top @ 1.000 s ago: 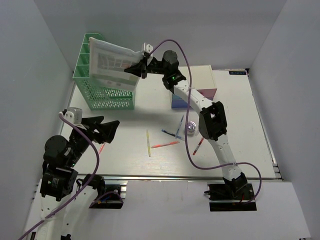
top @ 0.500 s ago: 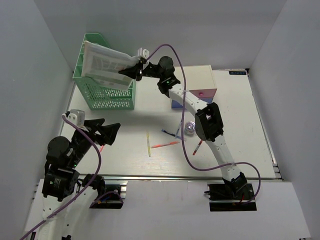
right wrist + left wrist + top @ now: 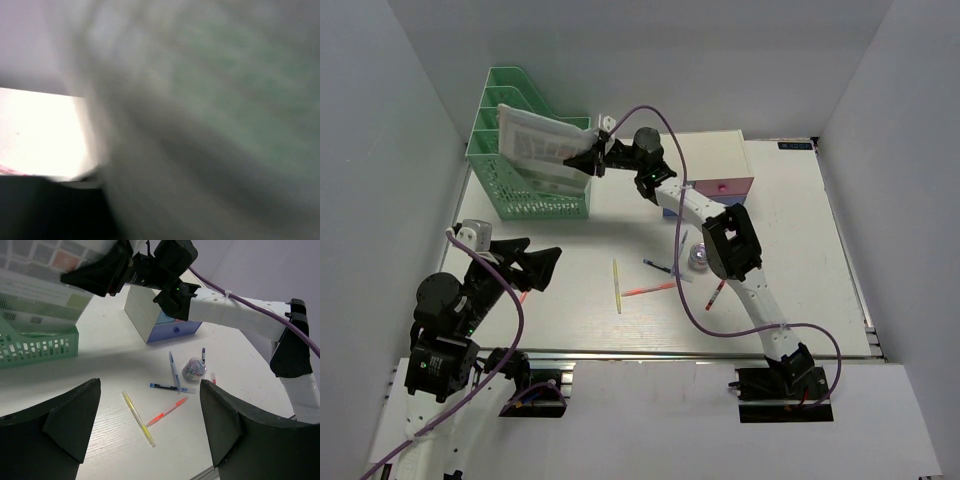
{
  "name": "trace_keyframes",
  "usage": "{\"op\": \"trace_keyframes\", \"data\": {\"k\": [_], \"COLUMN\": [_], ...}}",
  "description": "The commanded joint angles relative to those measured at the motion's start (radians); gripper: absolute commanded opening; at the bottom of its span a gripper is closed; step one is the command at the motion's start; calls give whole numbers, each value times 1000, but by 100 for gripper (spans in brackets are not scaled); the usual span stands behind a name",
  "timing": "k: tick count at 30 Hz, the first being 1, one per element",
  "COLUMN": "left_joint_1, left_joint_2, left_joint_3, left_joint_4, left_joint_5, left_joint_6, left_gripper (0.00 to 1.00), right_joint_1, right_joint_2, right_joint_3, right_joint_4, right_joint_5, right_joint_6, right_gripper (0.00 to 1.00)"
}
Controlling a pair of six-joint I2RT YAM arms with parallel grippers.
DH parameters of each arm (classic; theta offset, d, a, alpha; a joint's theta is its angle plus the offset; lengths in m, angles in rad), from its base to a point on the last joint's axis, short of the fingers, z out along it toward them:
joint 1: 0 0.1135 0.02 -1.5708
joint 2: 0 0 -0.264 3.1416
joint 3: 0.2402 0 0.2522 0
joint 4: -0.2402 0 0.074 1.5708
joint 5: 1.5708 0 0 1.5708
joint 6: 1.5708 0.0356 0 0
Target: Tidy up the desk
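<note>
Desk (image 3: 790, 250), from overhead, is laid out ahead of the robot; paper (image 3: 535, 140) is in the opening right gripper (image 3: 592, 158) at the green rack (image 3: 525, 195), far left, just being released. Left wrist: left gripper (image 3: 150, 415) is held wide, empty; pens (image 3: 167, 411) are left scattered, unsorted. Right wrist: only blur is shown.

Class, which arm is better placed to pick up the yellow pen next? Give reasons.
Likely left. The left gripper is open, empty and near the yellow pen; the right gripper is just releasing a booklet at the green file rack.
</note>
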Motion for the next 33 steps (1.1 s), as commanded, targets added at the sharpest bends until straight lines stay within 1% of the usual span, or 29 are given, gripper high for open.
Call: {"op": "trace_keyframes", "data": {"k": [1, 2, 3, 6, 10, 13, 16, 18, 20, 21, 22, 23, 25, 26, 27, 28, 29, 30, 31, 32, 33], "left_joint_1": [-2, -2, -2, -2, -2, -2, -2, -2, -2, -2, -2, -2, -2, -2, -2, -2, -2, -2, -2, -2, -2], "left_joint_2": [-4, -5, -4, -2, 7, 4, -1, 2, 19, 28, 41, 65, 87, 111, 127, 142, 171, 186, 200, 231, 246], "left_joint_3": [-1, -3, -1, 6, 28, 34, 31, 28, 28, 29, 32, 32, 34, 32, 29, 25, 19, 14, 9, 0, -6], "left_joint_4": [-18, -16, -19, -21, -21, -24, -35, -36, -39, -38, -42, -38, -30, -21, -15, -12, 8, 19, 31, 57, 68], "left_joint_5": [8, 12, 12, 15, 21, 18, 5, 1, 5, 7, 5, 4, -10, -14, -16, -24, -27, -25, -19, -13, -10], "left_joint_6": [12, 12, 9, 5, 0, -5, -12, -21, -23, -25, -25, -26, -26, -32, -32, -35, -35, -35, -34, -29, -26], "left_gripper": [91, 91, 91, 91, 91, 91, 91, 91, 91, 91, 91, 91, 91, 91, 91, 91, 98, 98, 98, 98, 98], "right_joint_1": [-1, 1, 2, -2, -4, -17, -51, -59, -85, -86, -99, -102, -112, -117, -122, -131, -140, -140, -148, -155, -155], "right_joint_2": [-18, -21, -24, -42, -120, -197, -285, -356, -404, -450, -475, -524, -573, -629, -663, -729, -763, -809, -910, -967, -1031], "right_joint_3": [8, 4, -3, -12, -59, -102, -136, -144, -150, -151, -145, -141, -153, -167, -188, -243, -274, -312, -431, -502, -586], "right_joint_4": [67, 67, 67, 64, 63, 34, -51, -184, -312, -462, -550, -757, -912, -1047, -1098, -1144, -1221, -1241, -1249, -1235, -1180], "right_joint_5": [55, 68, 77, 82, 86, 94, 114, 137, 155, 176, 189, 215, 244, 291, 325, 400, 439, 477, 543, 574, 601], "right_joint_6": [-11, -8, -5, -6, -13, -19, -32, -43, -124, -146, -173, -239, -288, -321, -324, -329, -339, -338, -344, -350, -346], "right_gripper": [40, 59, 89, 89, 89, 89, 89, 89, 89, 89, 89, 89, 89, 89, 89, 89, 89, 89, 89, 89, 89]}}
